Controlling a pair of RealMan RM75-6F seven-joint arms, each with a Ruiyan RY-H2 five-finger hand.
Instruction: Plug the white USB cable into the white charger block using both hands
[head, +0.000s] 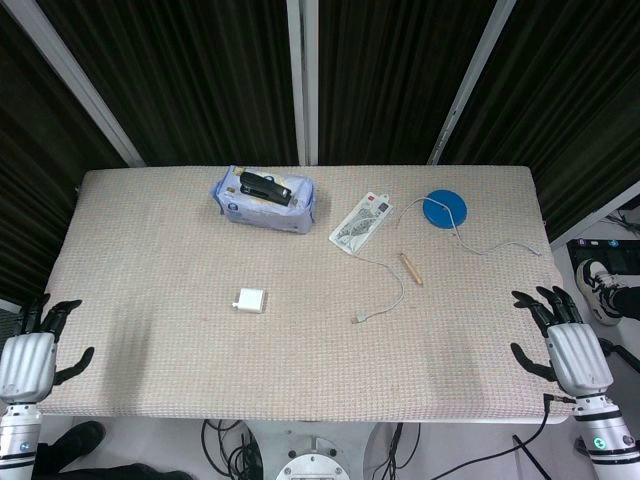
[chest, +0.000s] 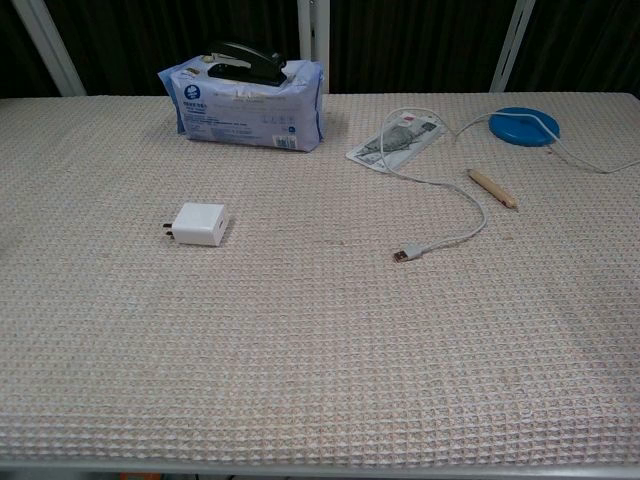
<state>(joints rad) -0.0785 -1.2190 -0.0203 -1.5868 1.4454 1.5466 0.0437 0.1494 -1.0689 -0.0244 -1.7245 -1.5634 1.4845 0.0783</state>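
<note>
Hands flank the worktop (head: 150, 340); we see our left hand (head: 30, 355) and right hand (head: 565, 345) spread, holding nothing. White charger block (chest: 200, 224), prongs leftward, lies nearer our left hand; white USB cable (chest: 450, 205) ends metal-tipped, nearer our right hand.

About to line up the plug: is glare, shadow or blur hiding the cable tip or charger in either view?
Head view: even light, no glare; USB plug and charger block small but distinct; left robot hand and right robot hand sharp at the table edge. Chest view: plug and charger crisp, soft shadows only.
</note>
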